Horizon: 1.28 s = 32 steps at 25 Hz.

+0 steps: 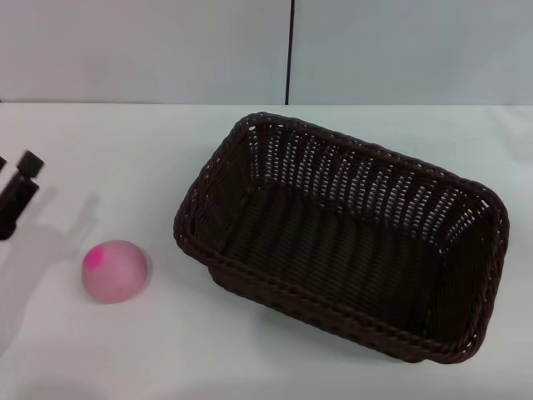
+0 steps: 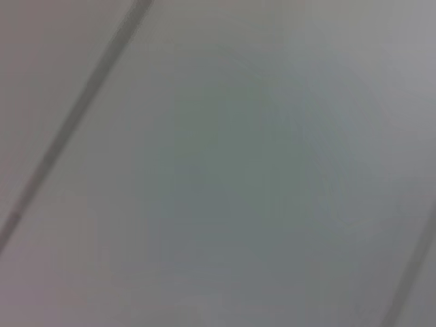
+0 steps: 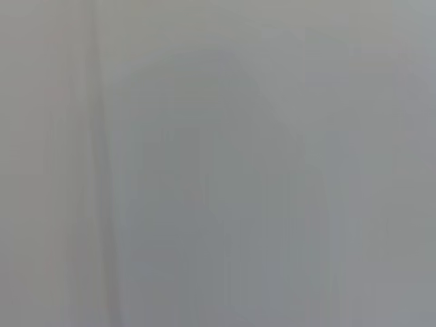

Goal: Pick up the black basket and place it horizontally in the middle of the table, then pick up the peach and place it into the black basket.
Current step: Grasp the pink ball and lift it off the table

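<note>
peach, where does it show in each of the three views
Head view: the peach lies low on the left, on the table, apart from the black basket on its right.
Left wrist view: not in it; only a plain grey surface.
Right wrist view: not in it; the same.
The back wall is shared between the views.

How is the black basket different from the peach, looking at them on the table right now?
Size: the black basket is far larger than the peach.
Shape: the basket is rectangular, open and hollow; the peach is a small round ball.
Colour and surface: the basket is very dark woven wicker; the peach is smooth pale pink with a magenta patch.
Both rest apart on the white table, and neither is held.
</note>
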Each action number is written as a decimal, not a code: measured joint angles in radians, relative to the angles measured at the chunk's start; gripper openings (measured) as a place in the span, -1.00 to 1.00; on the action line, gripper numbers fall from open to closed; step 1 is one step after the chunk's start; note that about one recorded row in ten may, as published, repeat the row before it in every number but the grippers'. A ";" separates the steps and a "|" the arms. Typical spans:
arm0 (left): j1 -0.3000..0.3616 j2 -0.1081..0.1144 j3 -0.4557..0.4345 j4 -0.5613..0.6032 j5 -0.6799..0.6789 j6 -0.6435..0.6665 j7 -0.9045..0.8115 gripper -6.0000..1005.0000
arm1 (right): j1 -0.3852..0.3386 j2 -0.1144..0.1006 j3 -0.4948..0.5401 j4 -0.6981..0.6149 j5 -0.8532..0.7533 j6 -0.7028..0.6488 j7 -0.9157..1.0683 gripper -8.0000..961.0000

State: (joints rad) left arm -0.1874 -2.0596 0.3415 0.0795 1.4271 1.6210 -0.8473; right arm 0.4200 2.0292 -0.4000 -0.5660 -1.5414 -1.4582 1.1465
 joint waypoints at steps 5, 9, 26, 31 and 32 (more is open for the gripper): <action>0.058 0.008 0.219 0.156 0.000 -0.009 -0.040 0.53 | -0.054 0.012 0.097 0.126 0.104 0.001 -0.060 -0.21; 0.083 0.016 0.290 0.183 0.000 -0.045 -0.022 0.53 | -0.065 0.018 0.122 0.160 0.108 -0.004 -0.063 -0.21; 0.092 0.014 0.319 0.184 0.104 -0.122 -0.020 0.48 | -0.040 0.032 0.125 0.230 0.109 0.031 -0.153 -0.21; 0.067 0.003 0.323 0.177 0.123 -0.147 -0.021 0.45 | -0.033 0.032 0.120 0.230 0.109 0.047 -0.158 -0.21; 0.067 0.003 0.323 0.177 0.123 -0.147 -0.021 0.44 | -0.033 0.032 0.120 0.230 0.109 0.047 -0.158 -0.21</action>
State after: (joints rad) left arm -0.1206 -2.0563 0.6648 0.2565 1.5503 1.4739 -0.8678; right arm 0.3874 2.0617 -0.2796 -0.3356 -1.4327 -1.4111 0.9885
